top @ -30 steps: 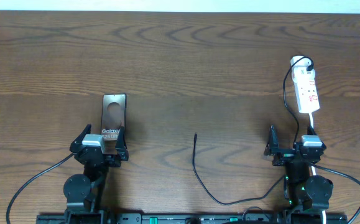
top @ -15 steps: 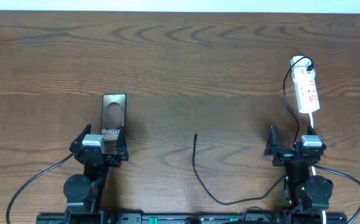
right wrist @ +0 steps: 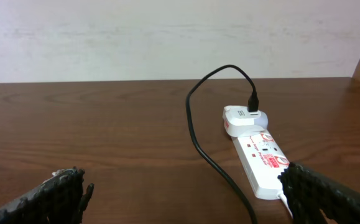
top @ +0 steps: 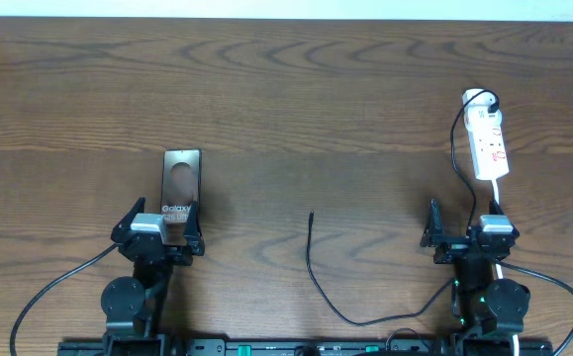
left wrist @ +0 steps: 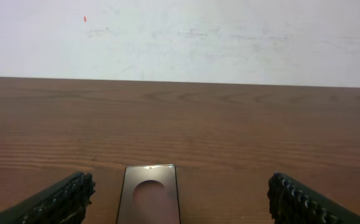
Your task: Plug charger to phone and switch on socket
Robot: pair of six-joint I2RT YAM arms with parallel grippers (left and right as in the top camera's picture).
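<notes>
**Markings.** The phone [top: 182, 178] is lying flat on the bench [top: 296, 89], left of centre. Its glossy brown face is showing a pale round patch and the white word "Galaxy"; a smaller line beneath reads "S25 Ultra". The socket [top: 489, 146] is lying at the far right, a white strip bearing red marks and small print that I cannot make out. Whether its switch is on, I cannot tell.

A white adapter [right wrist: 244, 117] is sitting at the socket's far end with the charger [top: 308, 255] plugged into it. That thin black cable is looping up over the adapter and running down beside the strip. It is then passing by the right arm's base and curving back up the middle of the bench. Its connector tip [top: 311, 215] is resting free there, well apart from the phone. A white cord [top: 498, 192] is leaving the strip's near end toward the right arm.

**Arms.** Both are sitting folded low at the near edge, pointing toward the white wall [left wrist: 229, 37]. The left claw [top: 163, 213] is standing spread wide, straddling the phone's near end, and in the wrist view neither finger is touching it. The right claw [top: 463, 220] is also spread wide, gripping nothing. The socket is lying ahead of it, toward its right finger [right wrist: 329, 196].
</notes>
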